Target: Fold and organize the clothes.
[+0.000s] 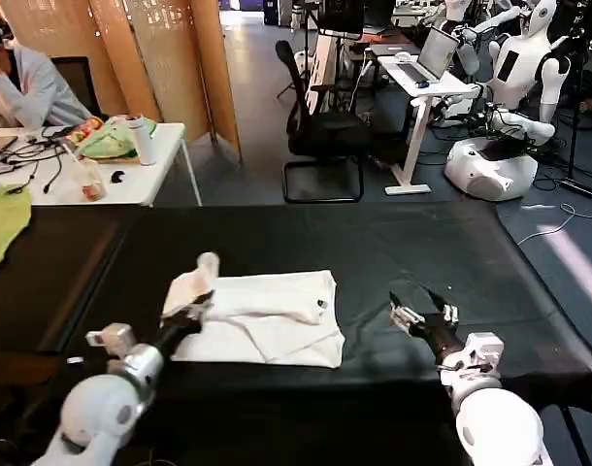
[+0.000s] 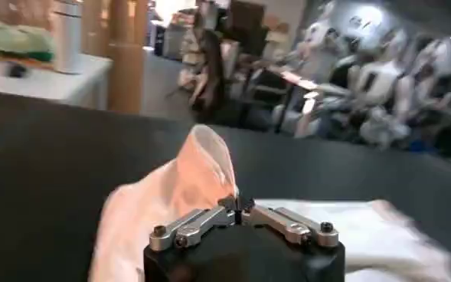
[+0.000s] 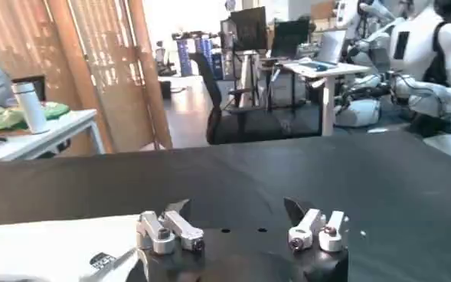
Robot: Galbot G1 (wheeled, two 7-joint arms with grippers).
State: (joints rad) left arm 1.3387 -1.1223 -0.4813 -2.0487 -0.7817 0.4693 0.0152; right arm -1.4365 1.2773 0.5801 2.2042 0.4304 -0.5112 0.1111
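Observation:
The white T-shirt (image 1: 277, 320) lies partly folded on the black table (image 1: 393, 243), with a small dark label near its right edge. My left gripper (image 1: 201, 303) is shut on the shirt's left end, which stands lifted off the table in a peak (image 1: 194, 282). In the left wrist view the pinched cloth (image 2: 187, 180) rises just beyond the closed gripper (image 2: 238, 208). My right gripper (image 1: 417, 309) hovers open over bare table to the right of the shirt, holding nothing. The right wrist view shows that open gripper (image 3: 236, 208) with the shirt's edge (image 3: 49, 245) off to one side.
A white desk (image 1: 44, 184) behind the table at the left holds a white bottle (image 1: 141, 138), cables and a green bundle. A yellow-green cloth (image 1: 3, 225) lies at the table's left edge. An office chair (image 1: 320, 126) and parked robots stand behind.

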